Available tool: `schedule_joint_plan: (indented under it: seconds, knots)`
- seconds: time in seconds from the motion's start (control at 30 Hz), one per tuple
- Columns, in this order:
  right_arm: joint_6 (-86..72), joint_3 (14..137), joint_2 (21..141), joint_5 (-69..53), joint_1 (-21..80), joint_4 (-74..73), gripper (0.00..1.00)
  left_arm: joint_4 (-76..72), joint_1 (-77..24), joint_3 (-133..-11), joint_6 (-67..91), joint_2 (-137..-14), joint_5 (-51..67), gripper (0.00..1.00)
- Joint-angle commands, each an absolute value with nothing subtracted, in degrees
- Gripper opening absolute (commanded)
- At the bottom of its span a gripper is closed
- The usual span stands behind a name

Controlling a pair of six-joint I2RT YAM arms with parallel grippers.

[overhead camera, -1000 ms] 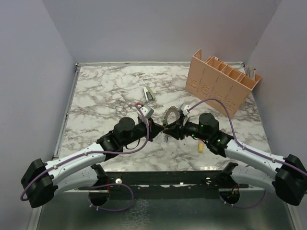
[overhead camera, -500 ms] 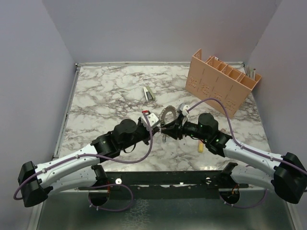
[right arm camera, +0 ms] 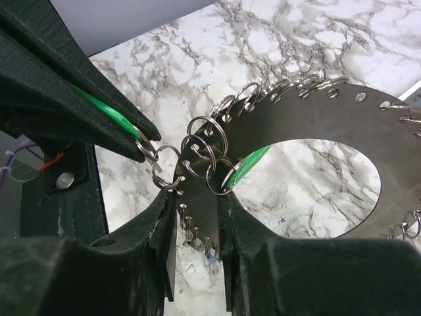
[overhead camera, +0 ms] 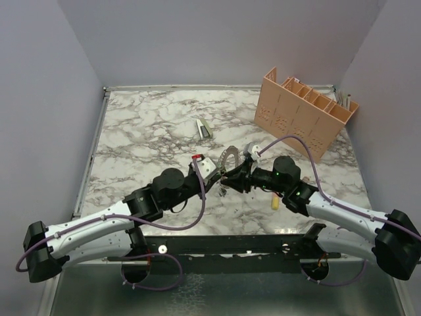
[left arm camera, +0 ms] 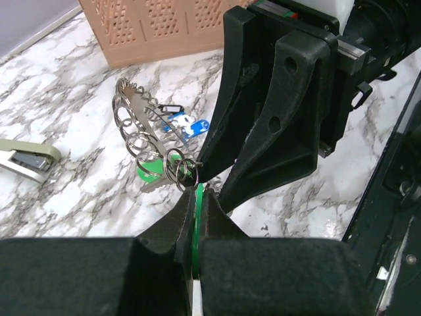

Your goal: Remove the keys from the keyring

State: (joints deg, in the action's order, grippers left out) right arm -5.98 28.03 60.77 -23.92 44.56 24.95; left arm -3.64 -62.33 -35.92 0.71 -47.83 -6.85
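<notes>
Above the middle of the table (overhead camera: 145, 131), the right gripper (right arm camera: 197, 217) clamped the keyring (right arm camera: 316, 125) by its band while the left gripper (left arm camera: 196, 197) pinched a green key (right arm camera: 108, 112) still linked to it; blue keys (left arm camera: 193, 128) also hung on, none visibly freed.

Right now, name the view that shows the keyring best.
Right wrist: the keyring fills the frame, band and open centre plain. Left wrist shows it nearly edge-on; the top view shows it only small.

A: Lower centre of frame?
B: Right gripper (right arm camera: 197, 197) clamps the keyring (right arm camera: 316, 118) band.
A: Upper left?
B: Left gripper (right arm camera: 146, 141) pinches a green key (right arm camera: 105, 108), joined to the band by a split ring (right arm camera: 164, 168).
</notes>
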Motion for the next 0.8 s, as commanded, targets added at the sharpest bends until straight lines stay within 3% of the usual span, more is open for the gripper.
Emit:
schedule_joint_plan:
  seconds: [0.0, 0.13, 0.3, 0.53, 0.77]
  knots:
    - [-4.5, 25.2, 61.5, -21.8, 43.6, 18.2, 0.01, -0.3, -62.7, -46.6, -5.6, -48.7, -10.9, 0.00]
    - [-4.3, 25.0, 60.4, -21.8, 43.6, 18.2, 0.01, 7.3, -62.7, -45.6, -8.1, -45.2, -19.2, 0.22]
    - [-4.0, 25.1, 59.9, -22.4, 43.6, 18.0, 0.01, 2.3, -62.7, -37.3, -4.3, -36.0, -20.0, 0.41]
    - [-3.0, 25.4, 59.6, -23.0, 43.6, 17.1, 0.01, -6.5, -62.7, -27.2, 7.1, -30.0, -17.3, 0.48]
    - [-0.8, 28.2, 59.4, -24.6, 43.7, 11.8, 0.01, -18.0, -62.7, -18.9, 12.6, -35.1, -12.6, 0.49]
